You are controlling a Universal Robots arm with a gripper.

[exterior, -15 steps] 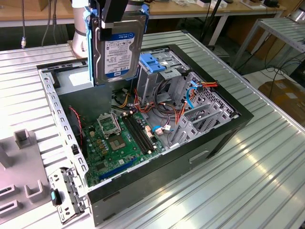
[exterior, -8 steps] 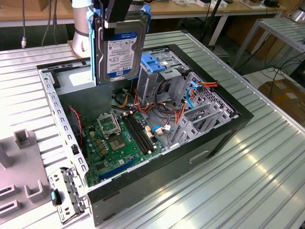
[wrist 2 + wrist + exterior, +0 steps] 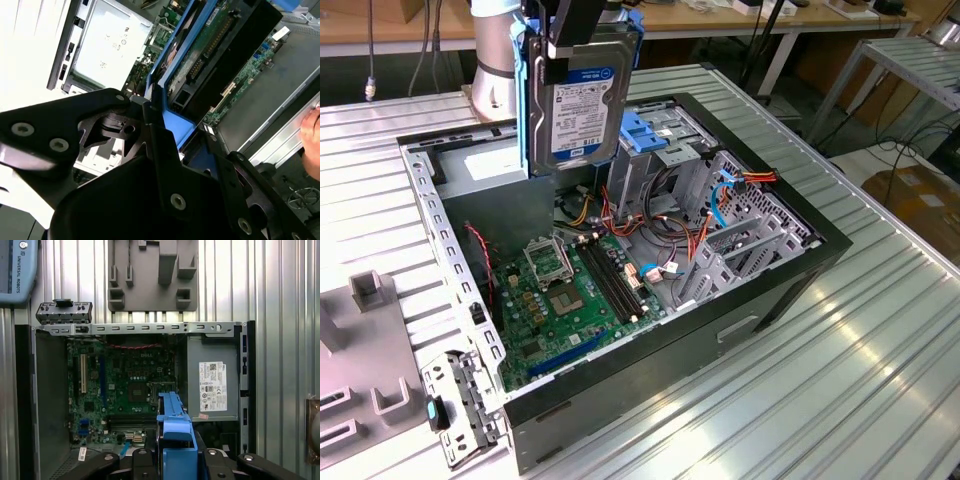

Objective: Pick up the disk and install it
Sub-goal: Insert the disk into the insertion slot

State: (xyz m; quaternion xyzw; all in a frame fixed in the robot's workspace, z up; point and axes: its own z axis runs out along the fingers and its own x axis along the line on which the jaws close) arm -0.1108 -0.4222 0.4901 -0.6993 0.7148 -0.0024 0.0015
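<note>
While the open computer case [image 3: 650,370] holds a green motherboard [image 3: 570,300], a grey power supply [image 3: 485,168] at the exterior view's far left and a blue-topped drive cage [image 3: 670,165] right of it, the gripper [image 3: 582,45] clamps the disk [image 3: 582,105], hanging upright above the case: silver body, white barcode label, blue side rails.
</note>
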